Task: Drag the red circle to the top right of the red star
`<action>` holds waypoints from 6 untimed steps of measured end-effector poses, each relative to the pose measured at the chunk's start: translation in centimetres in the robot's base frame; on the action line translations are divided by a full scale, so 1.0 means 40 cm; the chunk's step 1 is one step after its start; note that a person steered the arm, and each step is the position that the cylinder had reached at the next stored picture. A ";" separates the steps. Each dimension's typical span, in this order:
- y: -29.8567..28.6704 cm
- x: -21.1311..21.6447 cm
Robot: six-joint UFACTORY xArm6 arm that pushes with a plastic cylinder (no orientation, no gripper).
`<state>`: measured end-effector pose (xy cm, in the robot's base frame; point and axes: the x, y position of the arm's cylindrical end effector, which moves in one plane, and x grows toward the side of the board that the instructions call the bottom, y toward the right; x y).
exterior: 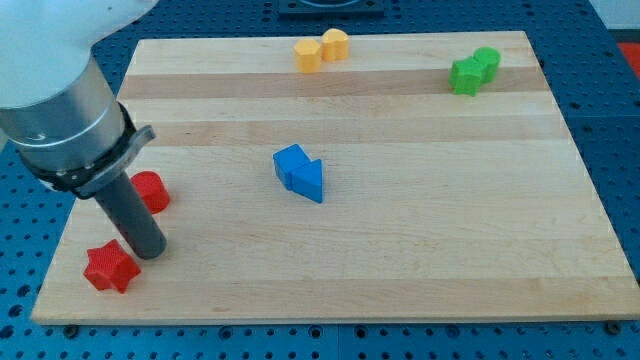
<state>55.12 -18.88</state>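
The red star (108, 267) lies near the board's bottom left corner. The red circle (150, 191) sits above and slightly right of it, partly hidden behind my rod. My tip (150, 250) rests on the board between the two, just right of the star's top and below the circle.
Two blue blocks (300, 172) touch each other at the board's middle. Two yellow blocks (321, 50) sit at the top edge. Two green blocks (474, 70) sit at the top right. The wooden board (400, 250) ends near the star on the left.
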 end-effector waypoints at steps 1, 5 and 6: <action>0.131 -0.006; 0.093 -0.498; -0.086 -0.388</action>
<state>39.60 -22.33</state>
